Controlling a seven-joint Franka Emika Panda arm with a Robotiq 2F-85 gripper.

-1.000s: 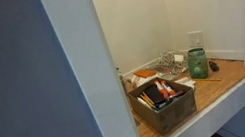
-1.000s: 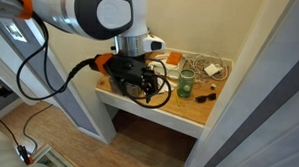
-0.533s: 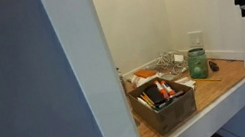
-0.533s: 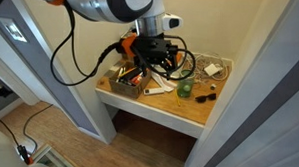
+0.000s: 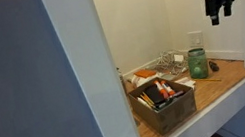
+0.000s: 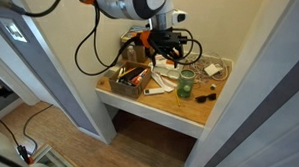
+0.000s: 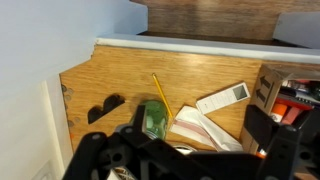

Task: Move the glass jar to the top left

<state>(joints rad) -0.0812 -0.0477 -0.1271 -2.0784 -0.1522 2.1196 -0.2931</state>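
Fig.: you swung pincer [image 5: 218, 7] across, high above glass jar [image 5: 197, 62]; jaws stood apart, jar untouched on desk [image 5: 228, 79], so approach only.

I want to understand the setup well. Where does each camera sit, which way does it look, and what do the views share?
Exterior view: sits to the side, behind a white partition, looks across the wooden shelf; the gripper hangs top right.
Exterior view: sits high, looks down into the nook; the arm reaches in from top left.
Wrist view: looks down on the shelf; dark fingers fill the bottom edge.
All three share the glass jar.
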